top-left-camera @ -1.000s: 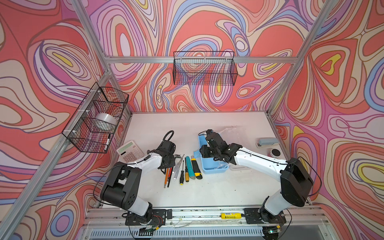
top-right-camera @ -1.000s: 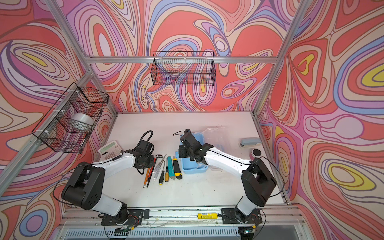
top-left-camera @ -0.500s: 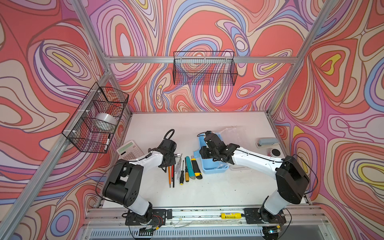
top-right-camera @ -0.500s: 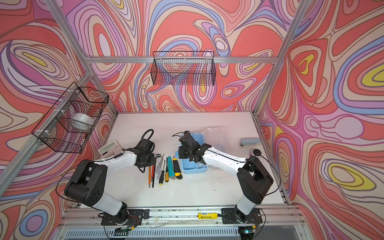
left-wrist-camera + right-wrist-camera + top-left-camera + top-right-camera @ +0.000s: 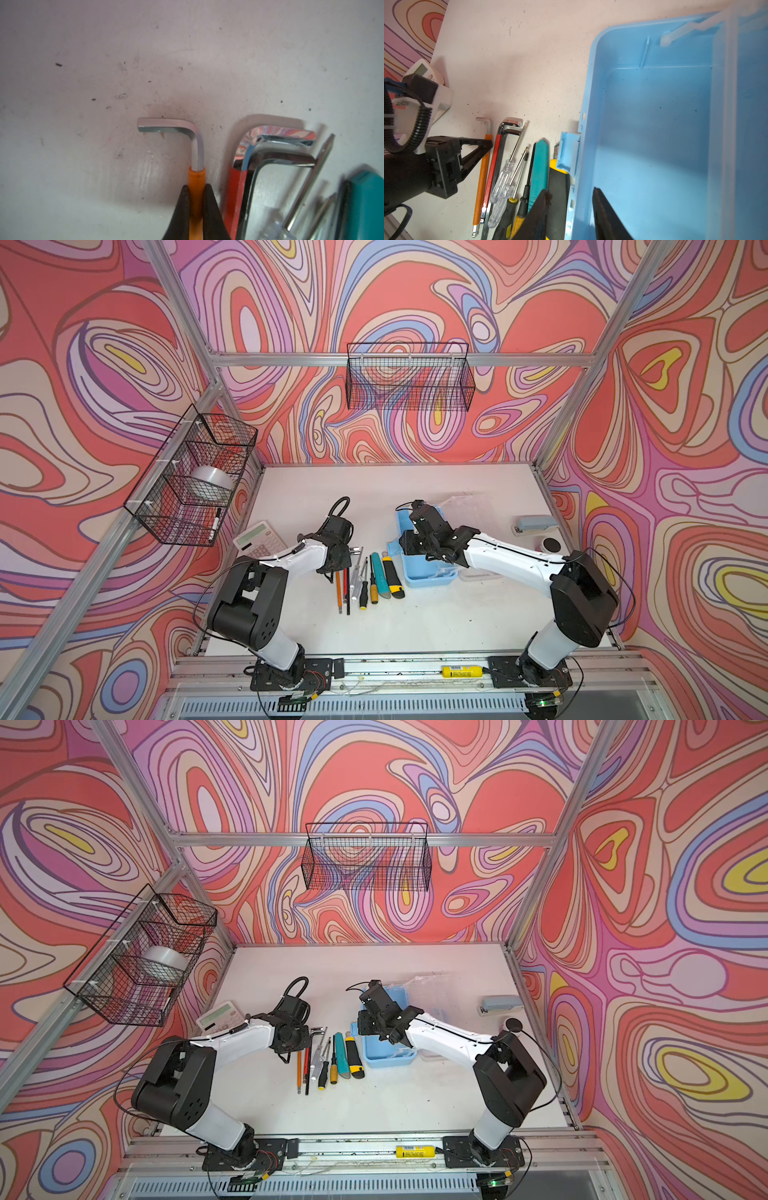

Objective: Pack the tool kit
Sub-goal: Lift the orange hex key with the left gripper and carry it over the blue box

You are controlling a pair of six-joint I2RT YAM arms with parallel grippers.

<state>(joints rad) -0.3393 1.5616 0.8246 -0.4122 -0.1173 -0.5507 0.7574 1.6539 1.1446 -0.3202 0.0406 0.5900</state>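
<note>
Table [image 5: 415, 626]: light-blue box [image 5: 430, 577] lies open, just right of the tool row [image 5: 365, 578]. Right gripper [image 5: 570, 190] straddles its tool-side wall, jaws apart, pinch unclear. Left gripper [image 5: 196, 193] clamped on the orange hex key [image 5: 197, 145], leftmost in the row.

A calculator [image 5: 257, 540] lies at the left edge of the white table [image 5: 415, 626]; a stapler [image 5: 536, 524] and a black disc [image 5: 552, 544] sit at its right. The left-wall basket [image 5: 166, 526] holds a tape roll [image 5: 210, 483] and a marker [image 5: 215, 524]. Another basket [image 5: 409, 377] hangs on the far wall.
</note>
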